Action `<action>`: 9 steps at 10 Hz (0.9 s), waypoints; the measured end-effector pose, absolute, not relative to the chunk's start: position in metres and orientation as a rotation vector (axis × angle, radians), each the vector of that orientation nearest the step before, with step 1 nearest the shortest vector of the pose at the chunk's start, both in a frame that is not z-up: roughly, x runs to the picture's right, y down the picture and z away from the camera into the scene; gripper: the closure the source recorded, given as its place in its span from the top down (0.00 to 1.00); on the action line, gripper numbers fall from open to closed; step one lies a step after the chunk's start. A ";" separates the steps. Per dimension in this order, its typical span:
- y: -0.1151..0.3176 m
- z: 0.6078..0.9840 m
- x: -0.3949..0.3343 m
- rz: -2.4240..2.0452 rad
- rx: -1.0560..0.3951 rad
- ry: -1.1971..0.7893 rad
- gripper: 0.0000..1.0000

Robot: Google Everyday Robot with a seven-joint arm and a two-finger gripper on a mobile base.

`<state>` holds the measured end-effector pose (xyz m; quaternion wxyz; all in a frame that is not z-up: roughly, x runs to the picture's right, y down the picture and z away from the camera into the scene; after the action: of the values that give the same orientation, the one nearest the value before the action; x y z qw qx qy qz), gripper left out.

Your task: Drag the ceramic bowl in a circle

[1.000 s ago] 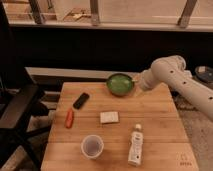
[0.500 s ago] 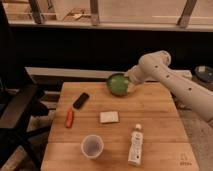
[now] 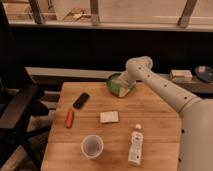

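At the far edge of the table point(image 3: 155, 125), the ceramic bowl point(image 3: 118, 86) now sits flat, its opening facing up; being round, it has no long axis. The gripper point(image 3: 128, 86) is at its right rim, and I cannot tell its grip.

White end effector point(image 3: 125, 85) at green ceramic bowl point(image 3: 115, 86) on tan table point(image 3: 155, 122).

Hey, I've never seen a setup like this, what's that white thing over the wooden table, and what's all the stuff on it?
The white thing is a robot arm extending from the right. A single camera looks down on the wooden table from its near side. The arm's gripper is at the green ceramic bowl by the far edge; whether it grips the bowl cannot be seen. Also on the table: a black phone-like slab, a red object, a pale rectangular block, a translucent plastic cup and a white bottle lying down.
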<state>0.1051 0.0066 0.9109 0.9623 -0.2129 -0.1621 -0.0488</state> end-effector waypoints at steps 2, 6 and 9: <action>0.018 0.936 0.106 -0.040 -0.478 -0.341 0.65; 0.030 0.971 0.105 0.083 -0.532 -0.399 0.46; 0.031 0.975 0.103 0.093 -0.542 -0.423 0.18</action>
<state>0.1029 0.0307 0.9751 0.9404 -0.2656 -0.2074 0.0456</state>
